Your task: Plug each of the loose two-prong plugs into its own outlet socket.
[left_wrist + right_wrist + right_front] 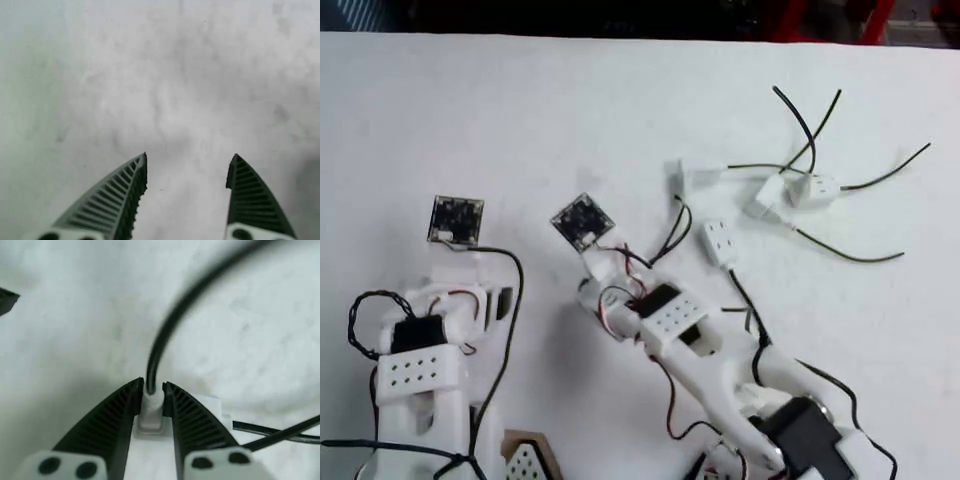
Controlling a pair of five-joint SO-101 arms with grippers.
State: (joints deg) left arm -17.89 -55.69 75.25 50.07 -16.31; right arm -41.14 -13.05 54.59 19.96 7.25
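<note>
So, right jaws clamp a plug [150, 417] at its cord end, low on the surface [75, 315]; left jaws gape empty. I'd square the prongs to a socket [719, 241] before pushing.

White worktop [620, 100]. White plug [150, 415], black cord [170, 325]. Dark grey, ribbed left end effector [190, 156] and right end effector [152, 386]. White arms [415, 375].

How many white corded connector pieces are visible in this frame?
5. One piece is clamped in the right gripper; a holed block lies beside that arm; a third lies beyond it; two more sit close together past those. The arm may hide others.
</note>
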